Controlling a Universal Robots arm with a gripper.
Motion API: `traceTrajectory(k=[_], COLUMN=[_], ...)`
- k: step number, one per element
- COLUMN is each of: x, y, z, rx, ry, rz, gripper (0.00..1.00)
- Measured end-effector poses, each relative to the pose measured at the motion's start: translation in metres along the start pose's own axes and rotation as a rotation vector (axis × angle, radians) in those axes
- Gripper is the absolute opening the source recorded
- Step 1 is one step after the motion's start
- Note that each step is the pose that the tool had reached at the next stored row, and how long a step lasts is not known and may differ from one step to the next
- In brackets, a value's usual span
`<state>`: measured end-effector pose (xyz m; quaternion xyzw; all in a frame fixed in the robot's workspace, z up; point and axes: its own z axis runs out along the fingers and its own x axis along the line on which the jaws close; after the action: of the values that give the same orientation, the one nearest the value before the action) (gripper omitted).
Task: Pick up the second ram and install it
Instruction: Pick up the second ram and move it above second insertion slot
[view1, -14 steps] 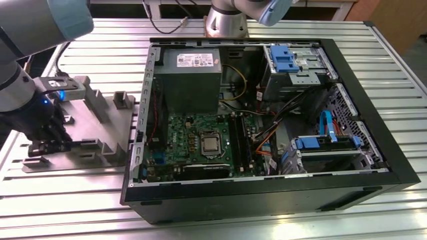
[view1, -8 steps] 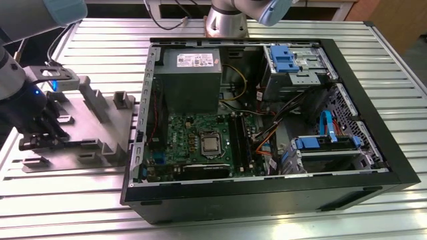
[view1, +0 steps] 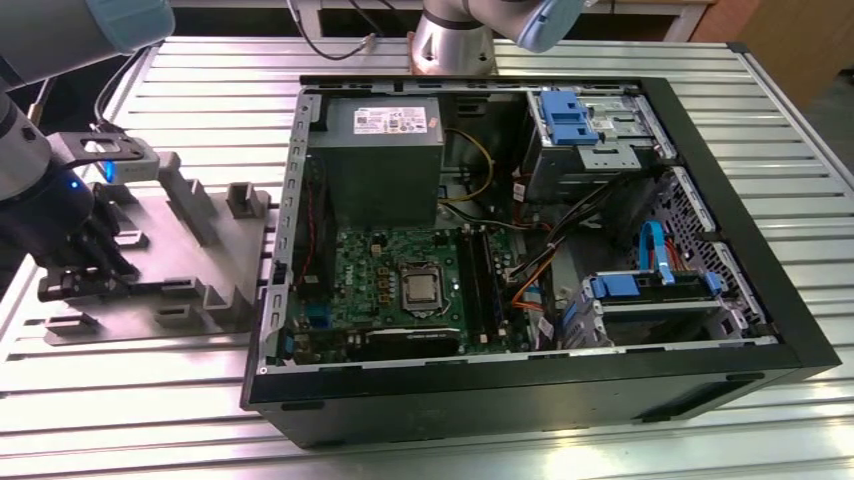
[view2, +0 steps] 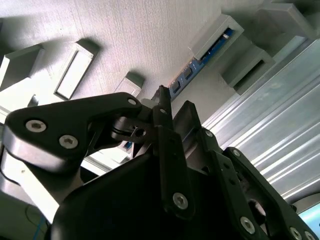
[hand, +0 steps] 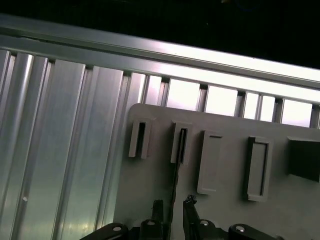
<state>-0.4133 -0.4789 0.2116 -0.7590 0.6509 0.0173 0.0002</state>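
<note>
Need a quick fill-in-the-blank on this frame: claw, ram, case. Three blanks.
1. The claw is at the grey fixture plate, on the exterior view's ____ of the computer case.
2. The second ram stands on edge in a ____ of that plate, in line with the claw.
3. The drive-bay clips inside the case are coloured ____.
Missing words: left; slot; blue

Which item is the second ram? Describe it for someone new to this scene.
On the exterior view's left, beside the open computer case, lies a grey fixture plate. The second ram stands on edge there in slotted grey blocks, at the gripper: the only thin chip-studded strip among plain grey plastic.
</note>
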Motion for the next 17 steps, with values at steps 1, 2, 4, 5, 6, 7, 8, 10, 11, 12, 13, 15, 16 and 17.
traceTrajectory(k=[1, 2, 4, 5, 6, 7, 8, 10, 11, 12, 13, 15, 16, 17], x=[0.0, 0.0, 0.0, 0.0001, 0.0001, 0.0001, 0.0001, 0.0001, 0.0001, 0.0002, 0.0002, 0.0001, 0.0, -0.0003], y=[0.0, 0.0, 0.0, 0.0, 0.0, 0.0, 0.0, -0.0001, -0.0001, -0.0001, -0.0001, 0.0002, 0.0012, 0.0027], z=[0.0, 0.0, 0.0012, 0.0018, 0.0018, 0.0018, 0.0019, 0.0035, 0.0042, 0.0047, 0.005, 0.0053, 0.0056, 0.0058], rx=[0.0, 0.0, 0.0, 0.0, -0.0001, -0.0001, 0.0, 0.0005, 0.0003, 0.0001, 0.0, 0.0001, 0.0005, 0.0011], ry=[0.0, 0.0, 0.0, 0.0001, 0.0002, 0.0002, 0.0001, -0.0002, 0.0, 0.0001, 0.0001, 0.0001, 0.0001, 0.0001], rz=[0.0, 0.0, 0.0, 0.0, 0.0, 0.0, 0.0, 0.0, 0.0, 0.0, 0.0, 0.0, 0.0, 0.0], gripper=[0.3, 0.3, 0.3, 0.3, 0.3, 0.3, 0.3, 0.3, 0.3, 0.3, 0.3, 0.3, 0.3, 0.3])
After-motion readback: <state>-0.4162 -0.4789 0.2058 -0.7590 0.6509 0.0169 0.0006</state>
